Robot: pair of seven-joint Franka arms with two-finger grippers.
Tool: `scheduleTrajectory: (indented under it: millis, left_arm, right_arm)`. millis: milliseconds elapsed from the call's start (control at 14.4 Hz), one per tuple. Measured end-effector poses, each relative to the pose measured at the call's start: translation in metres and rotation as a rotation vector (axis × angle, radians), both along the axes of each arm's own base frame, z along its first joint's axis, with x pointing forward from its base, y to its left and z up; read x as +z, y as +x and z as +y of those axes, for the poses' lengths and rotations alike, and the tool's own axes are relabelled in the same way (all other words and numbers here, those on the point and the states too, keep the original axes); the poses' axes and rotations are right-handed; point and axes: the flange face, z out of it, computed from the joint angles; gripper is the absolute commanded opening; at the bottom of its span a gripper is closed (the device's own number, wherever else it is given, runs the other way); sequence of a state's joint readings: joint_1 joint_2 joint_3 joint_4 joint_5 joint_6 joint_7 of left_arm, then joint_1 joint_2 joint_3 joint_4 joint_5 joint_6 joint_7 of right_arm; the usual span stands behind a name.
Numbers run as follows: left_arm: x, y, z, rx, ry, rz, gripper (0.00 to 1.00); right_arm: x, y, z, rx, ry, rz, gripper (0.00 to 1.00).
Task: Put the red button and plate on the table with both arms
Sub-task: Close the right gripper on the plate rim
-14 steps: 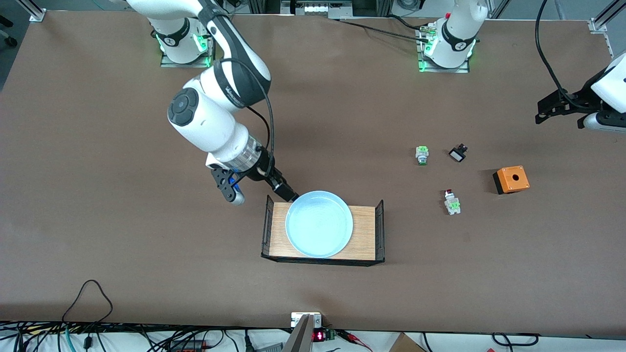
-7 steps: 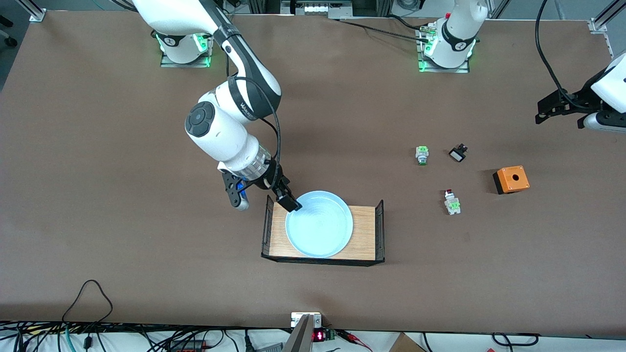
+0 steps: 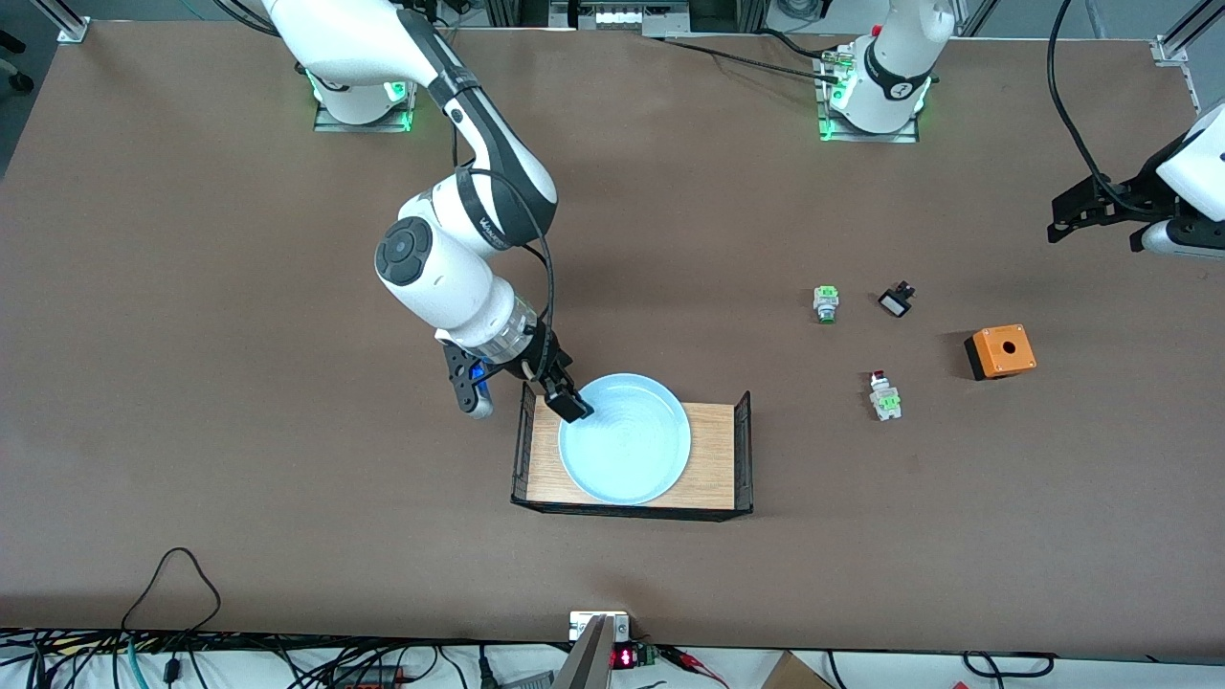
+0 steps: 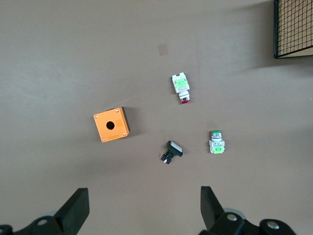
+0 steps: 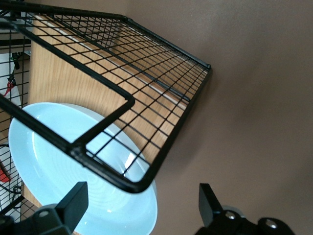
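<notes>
Brown tabletop (image 3: 239,459) fills the scene, with a light-wood tray (image 3: 713,455) as its landmark: black wire-mesh ends stand at both short sides. On the tray lies the plate (image 3: 625,438), pale blue, covering most of the wood at the right arm's end and overhanging one of the tray's long edges a little. The right gripper (image 3: 522,388) hangs low at the tray's mesh end nearest the right arm, fingers apart and holding nothing; one fingertip (image 3: 571,407) is over the plate's rim, the other (image 3: 476,402) outside the tray. In the right wrist view that mesh wall (image 5: 146,112) crosses in front of the plate (image 5: 58,161) and hides part of it. Toward the left arm's end from the tray sit the red button (image 3: 883,395), a green-capped switch (image 3: 826,304), a small black part (image 3: 896,302) too small to make out, and an orange box (image 3: 1000,351). The left gripper (image 3: 1096,211) waits high over the table past the box, fingers spread and empty, its arm cut off by the front view's border.
</notes>
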State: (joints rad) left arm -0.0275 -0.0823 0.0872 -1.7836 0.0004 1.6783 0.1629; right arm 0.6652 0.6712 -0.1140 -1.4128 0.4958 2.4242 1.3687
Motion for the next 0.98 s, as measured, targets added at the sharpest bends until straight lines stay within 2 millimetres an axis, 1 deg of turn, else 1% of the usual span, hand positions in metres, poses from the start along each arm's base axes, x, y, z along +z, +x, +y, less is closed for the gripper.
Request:
scheduleTrajectory:
  millis: [209, 418, 557, 627, 697, 766, 975]
  left_arm:
    - [0.0, 0.0, 0.0, 0.0, 0.0, 0.0, 1.0]
    - [0.0, 0.0, 0.0, 0.0, 0.0, 0.0, 1.0]
    - [0.0, 0.0, 0.0, 0.001, 0.0, 0.0, 1.0]
    - [0.0, 0.0, 0.001, 0.001, 0.0, 0.0, 1.0]
    - [0.0, 0.0, 0.001, 0.001, 0.0, 0.0, 1.0]
    - [0.0, 0.0, 0.001, 0.002, 0.0, 0.0, 1.0]
    - [0.0, 0.0, 0.001, 0.002, 0.0, 0.0, 1.0]
  right_arm:
    - [-0.006, -0.001, 0.007, -0.004, 0.004, -0.016, 1.0]
    - [-0.013, -0.001, 0.01, -0.003, 0.0, -0.017, 0.99]
    - [-0.015, -0.003, 0.013, 0.001, -0.002, -0.015, 0.86]
    - [-0.016, -0.004, 0.015, 0.004, -0.002, -0.015, 0.71]
    - [-0.015, -0.005, 0.016, 0.005, -0.001, -0.015, 0.67]
    - [-0.015, -0.005, 0.016, 0.006, -0.001, -0.015, 0.59]
    - [-0.015, -0.005, 0.017, 0.006, 0.0, -0.016, 0.48]
